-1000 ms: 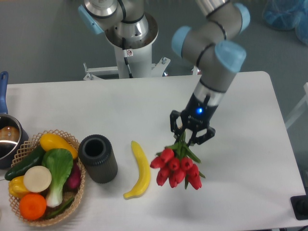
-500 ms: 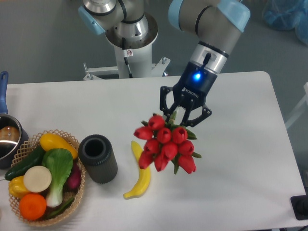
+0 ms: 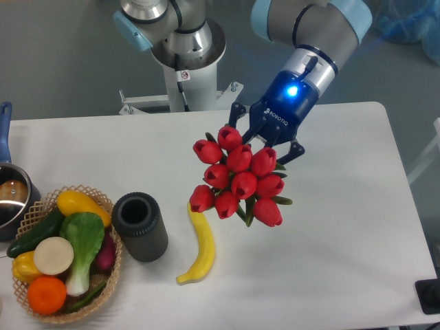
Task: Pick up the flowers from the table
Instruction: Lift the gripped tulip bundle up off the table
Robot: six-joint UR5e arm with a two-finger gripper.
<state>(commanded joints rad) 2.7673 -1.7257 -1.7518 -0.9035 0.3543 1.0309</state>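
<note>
The flowers point(image 3: 237, 176), a bunch of red tulip buds with green leaves, hang in the air above the white table point(image 3: 344, 227), buds turned toward the camera. My gripper point(image 3: 265, 141) is shut on their stems just behind the buds, so the stems are hidden. The bunch floats over the table's middle, above and right of the banana's top end.
A yellow banana point(image 3: 200, 245) lies on the table below the bunch. Left of it stands a dark cylinder cup point(image 3: 140, 226). A wicker basket point(image 3: 41, 206) of vegetables and fruit sits at the front left, with a pot point(image 3: 9, 196) beside it.
The gripper has risen and swung up and left with the flowers, lifting them clear of the table. The buds now face the camera and look larger.
</note>
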